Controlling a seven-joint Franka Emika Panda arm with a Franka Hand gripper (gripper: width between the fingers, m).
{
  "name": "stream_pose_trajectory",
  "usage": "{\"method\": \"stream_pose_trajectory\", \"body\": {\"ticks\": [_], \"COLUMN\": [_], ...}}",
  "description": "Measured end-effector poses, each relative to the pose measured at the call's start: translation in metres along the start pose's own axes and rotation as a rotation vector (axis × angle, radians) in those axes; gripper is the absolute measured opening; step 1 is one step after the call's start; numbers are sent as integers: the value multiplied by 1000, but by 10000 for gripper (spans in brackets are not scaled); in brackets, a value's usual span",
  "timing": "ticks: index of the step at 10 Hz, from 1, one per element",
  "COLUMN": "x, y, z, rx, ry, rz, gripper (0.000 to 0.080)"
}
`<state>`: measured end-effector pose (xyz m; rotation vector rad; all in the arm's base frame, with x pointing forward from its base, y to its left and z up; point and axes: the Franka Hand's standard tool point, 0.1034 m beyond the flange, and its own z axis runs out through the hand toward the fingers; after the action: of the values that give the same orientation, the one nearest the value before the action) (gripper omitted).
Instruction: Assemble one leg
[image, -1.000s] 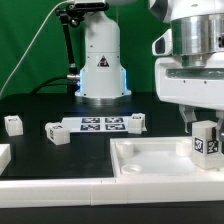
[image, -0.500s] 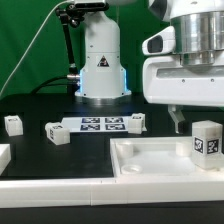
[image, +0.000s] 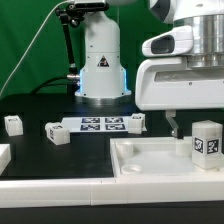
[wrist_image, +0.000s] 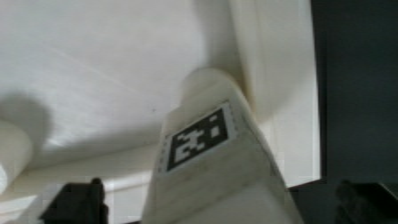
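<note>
The leg (image: 206, 143), a small white post with a black-and-white tag, stands upright in the corner of the large flat white tabletop (image: 150, 160) at the exterior view's right. My gripper (image: 193, 124) hangs just above it, open and empty. One dark finger (image: 172, 125) shows beside the leg's top; the other is hidden. In the wrist view the leg (wrist_image: 222, 150) fills the middle. The gripper (wrist_image: 217, 205) has its two fingertips (wrist_image: 80, 200) spread wide on either side of the leg, not touching it.
Three more small white tagged posts lie on the black table: two (image: 13, 124) (image: 56, 133) at the left, one (image: 136, 122) by the marker board (image: 100, 125). A white part's edge (image: 3, 155) shows at the left. The robot base (image: 100, 60) stands behind.
My gripper has let go of the leg and shifted slightly sideways. The leg stays standing in the tabletop's corner.
</note>
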<state>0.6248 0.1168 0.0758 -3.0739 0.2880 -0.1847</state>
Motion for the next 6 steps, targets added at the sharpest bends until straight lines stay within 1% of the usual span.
{"method": "stream_pose_trajectory", "body": {"ticks": [2,3,4,5,6], "x": [1,1,1,1,1], "y": [0,1,1,1,1], "z": [0,0,0,0,0], "rx": [-1,-1,-1,-1,-1], "ry": [5,5,5,5,5], "rz": [-122,-126,-125,-125,-117], "gripper": [649,513,513,376,290]}}
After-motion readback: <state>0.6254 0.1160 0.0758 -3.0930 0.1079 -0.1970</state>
